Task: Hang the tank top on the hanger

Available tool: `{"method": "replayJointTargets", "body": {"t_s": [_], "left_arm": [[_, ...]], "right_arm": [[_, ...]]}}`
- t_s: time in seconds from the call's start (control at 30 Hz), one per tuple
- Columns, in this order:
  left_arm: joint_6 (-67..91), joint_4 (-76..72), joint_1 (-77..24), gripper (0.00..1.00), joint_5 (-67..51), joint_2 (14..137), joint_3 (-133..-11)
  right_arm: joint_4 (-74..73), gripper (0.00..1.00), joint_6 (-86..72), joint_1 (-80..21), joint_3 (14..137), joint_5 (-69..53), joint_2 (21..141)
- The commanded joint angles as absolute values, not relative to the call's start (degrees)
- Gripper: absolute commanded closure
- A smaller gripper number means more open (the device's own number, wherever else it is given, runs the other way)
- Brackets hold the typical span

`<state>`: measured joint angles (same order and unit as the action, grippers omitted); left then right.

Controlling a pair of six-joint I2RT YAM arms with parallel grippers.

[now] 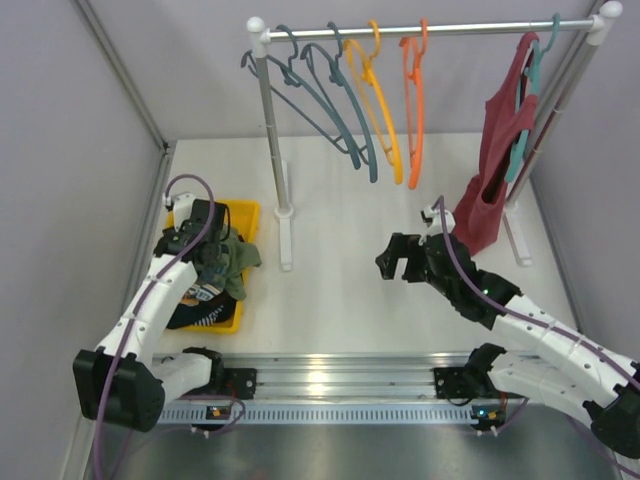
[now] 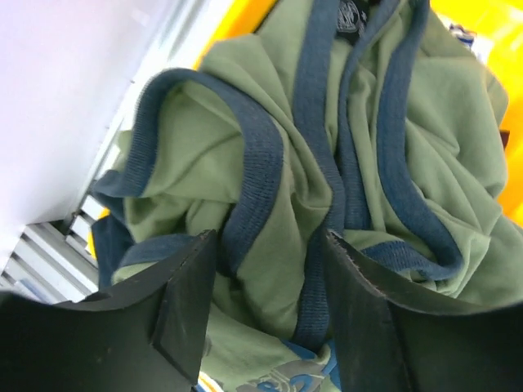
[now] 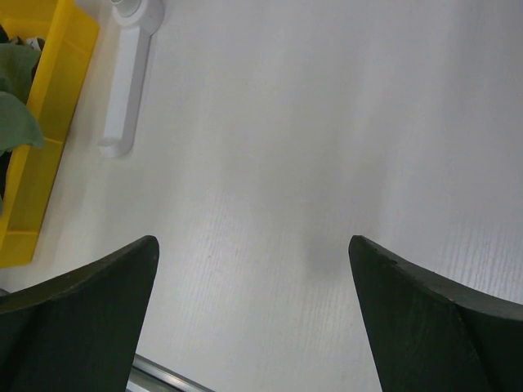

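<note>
The olive-green tank top (image 1: 236,256) with navy trim lies crumpled in the yellow bin (image 1: 247,214) at the left. My left gripper (image 1: 212,262) is down in the bin on top of it. In the left wrist view the open jaws of that gripper (image 2: 270,241) straddle a fold of the tank top (image 2: 270,163) with a navy trim band, and cloth fills the gap. The bright orange hanger (image 1: 413,100) hangs empty on the rail. My right gripper (image 1: 395,262) hovers open over the bare white table with nothing between the jaws (image 3: 253,245).
An amber hanger (image 1: 375,110) and teal-grey hangers (image 1: 320,95) hang left of the orange one. A dark red top (image 1: 495,170) hangs at the rail's right end. The rack's left pole (image 1: 270,130) and foot (image 3: 127,82) stand beside the bin (image 3: 49,98). Dark clothes (image 1: 200,305) lie under the tank top.
</note>
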<state>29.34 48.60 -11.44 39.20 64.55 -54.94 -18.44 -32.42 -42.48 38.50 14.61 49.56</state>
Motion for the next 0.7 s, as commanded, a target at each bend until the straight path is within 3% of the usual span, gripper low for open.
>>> {"method": "replayJointTargets", "body": {"t_s": [0.0, 0.1, 0.13, 0.2, 0.53, 0.67], "left_arm": [[27.5, 44.7, -10.5, 0.48, 36.0, 64.4, -53.5], [26.2, 44.2, -10.3, 0.60, 33.1, 63.6, -53.2], [25.8, 44.1, -10.3, 0.79, 32.4, 63.2, -53.6], [24.7, 44.0, -10.3, 1.00, 29.8, 61.4, -54.4], [20.1, 47.2, -10.5, 1.00, 10.1, 54.9, -69.4], [20.7, 44.7, -10.9, 1.00, -6.8, 53.2, -73.2]], "right_arm": [[-14.8, 0.00, -33.4, -41.7, 38.0, 13.3, 49.5], [-14.4, 0.00, -33.7, -41.7, 37.9, 12.7, 49.4], [-14.3, 0.00, -33.7, -41.7, 38.0, 12.6, 49.5], [-13.7, 0.00, -33.7, -41.7, 38.2, 11.6, 49.3], [-4.3, 0.00, -35.7, -42.1, 36.1, 5.0, 49.9], [-0.7, 0.00, -37.2, -43.7, 35.0, 4.7, 51.2]]}}
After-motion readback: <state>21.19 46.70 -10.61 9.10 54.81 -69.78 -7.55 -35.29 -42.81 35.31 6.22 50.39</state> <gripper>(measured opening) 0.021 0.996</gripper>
